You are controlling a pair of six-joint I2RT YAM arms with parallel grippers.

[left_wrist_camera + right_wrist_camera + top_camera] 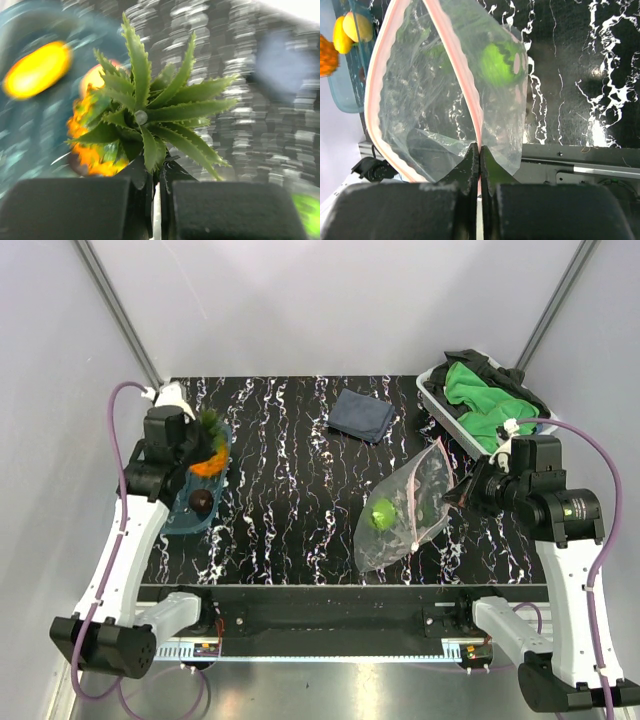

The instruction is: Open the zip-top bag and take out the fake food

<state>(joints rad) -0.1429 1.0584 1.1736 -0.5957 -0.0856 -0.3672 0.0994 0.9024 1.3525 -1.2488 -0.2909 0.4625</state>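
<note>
The clear zip-top bag (405, 510) lies right of centre with its mouth gaping. My right gripper (462, 492) is shut on its pinkish zip strip (462, 75), the jaws (479, 152) pinched on one lip. A green ball (497, 62) of fake food sits inside the bag (420, 100). At the far left, my left gripper (205, 445) hangs over a translucent blue tub (175, 522). It is shut (157, 172) on a spiky leafy green piece (150, 115) with an orange body (87, 150). A dark piece (200, 501) and yellow pieces (350, 30) lie in the tub.
A white basket (437, 390) holding green cloths (480, 400) stands at the back right, close behind my right arm. A folded dark blue cloth (362, 415) lies at the back centre. The left wrist view is motion-blurred. A black rail runs along the table's near edge.
</note>
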